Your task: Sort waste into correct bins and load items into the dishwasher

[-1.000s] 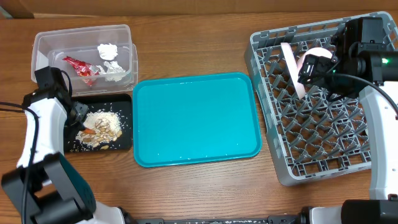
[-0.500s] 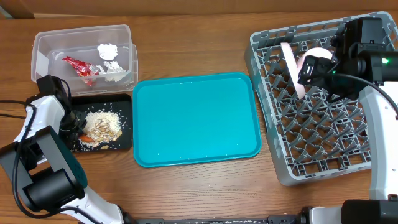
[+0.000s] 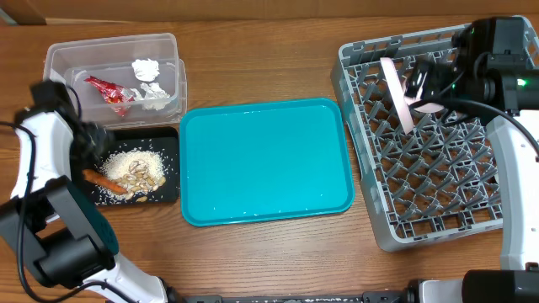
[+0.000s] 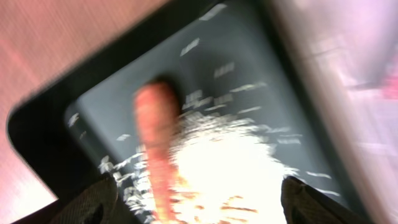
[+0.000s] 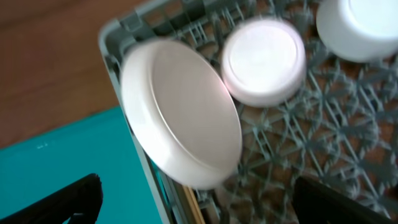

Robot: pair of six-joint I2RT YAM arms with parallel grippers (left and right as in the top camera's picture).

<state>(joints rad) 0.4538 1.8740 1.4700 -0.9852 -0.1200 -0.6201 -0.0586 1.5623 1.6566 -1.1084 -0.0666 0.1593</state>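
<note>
Left pincer (image 3: 93, 141) hangs, seen from overhead, over the back-left part of the black tray (image 3: 170, 145). The carrot (image 3: 102, 179) lies on the tray's left side, beside the scraps (image 3: 139, 171). Behind the tray we see the tub (image 3: 109, 40) holding a wrapper (image 3: 104, 88) and a tissue (image 3: 145, 69). The teal tray (image 3: 265, 160) sits mid-bench (image 3: 253, 34). Over the back of the rack (image 3: 438, 177) is the right pincer (image 3: 421, 82), next to the upright plate (image 3: 394, 88).

From the left wrist, our left pincer (image 4: 199, 205) stands wide, with a finger (image 4: 93, 199) at each lower corner. The carrot (image 4: 155, 146) lies loose on the black tray (image 4: 106, 87), ahead of the fingers and nearer the one at picture-left. Its near end runs into the rice (image 4: 230, 162). The whole view is blurred.

From the right wrist, our right pincer (image 5: 199, 205) is wide too. The plate (image 5: 186, 112) leans on edge at a corner of the rack (image 5: 298, 143), ahead of the fingers (image 5: 62, 199). A white dish (image 5: 264, 59) sits bottom up just beyond it, and a second dish (image 5: 360, 25) is cut by the frame. The teal tray (image 5: 62, 162) lies beside the rack.
</note>
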